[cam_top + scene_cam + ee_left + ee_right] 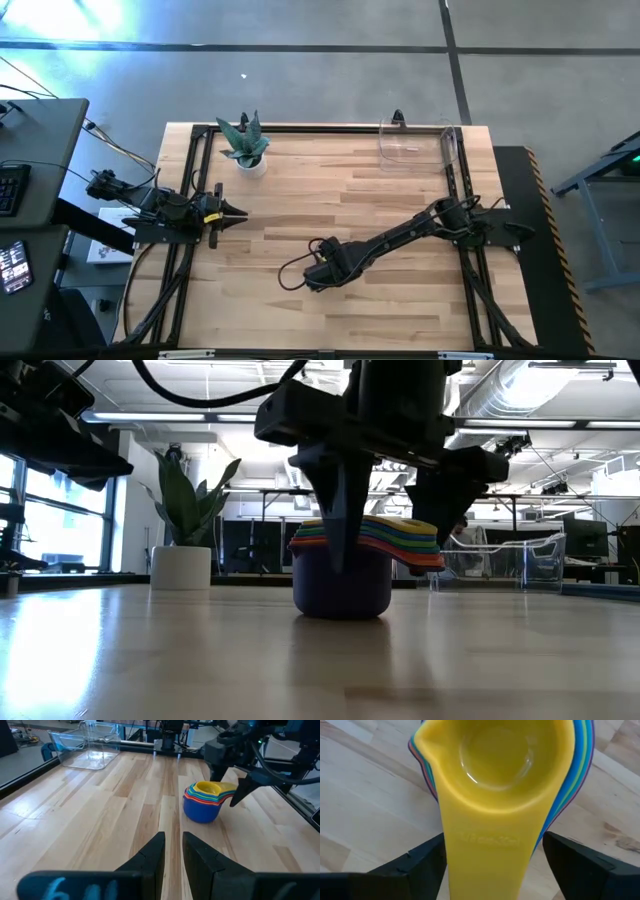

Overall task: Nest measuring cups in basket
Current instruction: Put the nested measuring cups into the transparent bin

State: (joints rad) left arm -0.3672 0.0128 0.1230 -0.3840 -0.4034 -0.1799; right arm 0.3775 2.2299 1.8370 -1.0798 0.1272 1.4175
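A nested stack of rigid, light plastic measuring cups (pixel 206 801), yellow uppermost, is straddled mid-table by the spread right gripper (pixel 395 500); the fanned flat handles look best pinched. The clear plastic basket (pixel 418 141) stands at one o'clock.

measuring cups (pixel 495 780): glossy plastic | table (pixel 125 805): smooth wood | basket (pixel 87 745): clear, probably plastic
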